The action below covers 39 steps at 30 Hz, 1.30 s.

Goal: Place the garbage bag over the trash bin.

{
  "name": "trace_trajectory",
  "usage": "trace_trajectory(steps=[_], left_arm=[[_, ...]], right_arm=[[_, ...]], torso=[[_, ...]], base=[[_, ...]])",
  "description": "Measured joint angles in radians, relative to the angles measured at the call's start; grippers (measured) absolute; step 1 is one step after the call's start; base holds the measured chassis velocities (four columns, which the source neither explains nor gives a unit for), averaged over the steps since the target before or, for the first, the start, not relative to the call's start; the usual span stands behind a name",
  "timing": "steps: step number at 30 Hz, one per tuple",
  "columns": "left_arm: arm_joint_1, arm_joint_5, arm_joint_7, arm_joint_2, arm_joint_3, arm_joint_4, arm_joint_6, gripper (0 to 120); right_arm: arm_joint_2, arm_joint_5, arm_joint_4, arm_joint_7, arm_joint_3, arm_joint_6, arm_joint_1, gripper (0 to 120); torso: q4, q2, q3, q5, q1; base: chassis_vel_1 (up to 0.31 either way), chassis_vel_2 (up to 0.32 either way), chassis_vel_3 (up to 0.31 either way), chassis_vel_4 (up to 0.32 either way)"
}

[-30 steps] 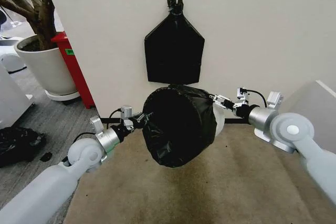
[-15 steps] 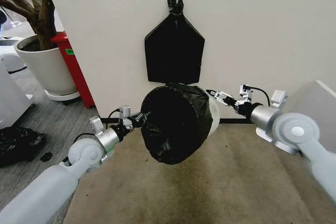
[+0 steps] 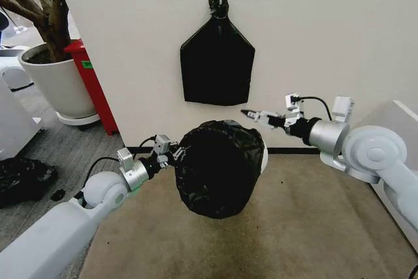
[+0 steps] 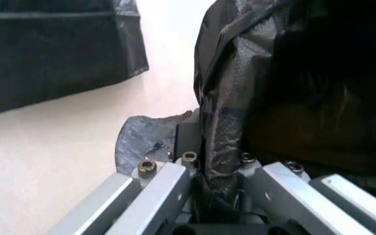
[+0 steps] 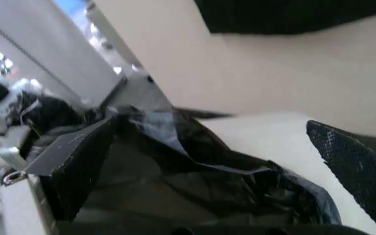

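So, you have no readable writing to go on: the small green label on the red cabinet (image 3: 91, 83) beside the wall is too small to make out.

Your thin, wrinkled, glossy black plastic garbage bag (image 3: 219, 169) is stretched over the mouth of the small round cream-white plastic trash bin (image 3: 262, 155). The bin is tipped on its side above the tan carpet (image 3: 307, 227), its long axis running roughly level, with the bag-covered mouth facing towards you and its base towards the cream wall (image 3: 326, 31). Only a narrow pale crescent of the bin's wall shows at the bag's right edge; the rest is hidden under the plastic.

Your left gripper (image 3: 175, 155) sits at the bag's left edge. In the left wrist view its metal fingers (image 4: 155, 188) are clenched on a fold of the black plastic, which bunches up between them.

Your right gripper (image 3: 251, 115) hangs above and to the right of the bin, apart from it, holding nothing. You can tell from the right wrist view that its fingers stand wide open.

On the wall above the bin hangs a flat shield-shaped black bundle (image 3: 216, 63) with a knot on top. A large white plant pot (image 3: 59, 86) with a tree stands at far left, and a lumpy dark bag (image 3: 23, 180) lies on the grey floor, cut off by the edge.
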Motion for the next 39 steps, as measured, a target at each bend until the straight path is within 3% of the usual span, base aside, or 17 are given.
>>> trace_trajectory(steps=[9,18,34,39], left_arm=[[0.017,0.081,0.036,0.02,-0.016,-0.027,-0.042,0],[0.044,0.095,0.059,0.031,-0.024,-0.066,-0.047,0],[0.057,0.086,0.076,0.032,-0.032,-0.075,-0.052,0],[0.055,0.011,0.034,0.017,-0.028,-0.064,-0.023,0]], right_arm=[[-0.029,-0.014,-0.01,-0.032,-0.018,-0.066,-0.047,100],[0.002,-0.023,-0.054,0.003,-0.033,-0.061,-0.036,100],[0.02,-0.072,-0.116,0.0,-0.054,-0.053,-0.055,100],[0.017,-0.013,-0.085,0.033,-0.015,-0.023,-0.046,100]], torso=[[-0.0002,0.0,0.0,0.0002,0.0],[0.0,0.0,0.0,0.0001,0.0],[-0.0001,0.0,0.0,0.0001,0.0],[0.0,0.0,0.0,0.0,0.0]], base=[[0.0,0.0,0.0,0.0],[0.0,0.0,0.0,0.0],[0.0,0.0,0.0,0.0],[0.0,0.0,0.0,0.0]])
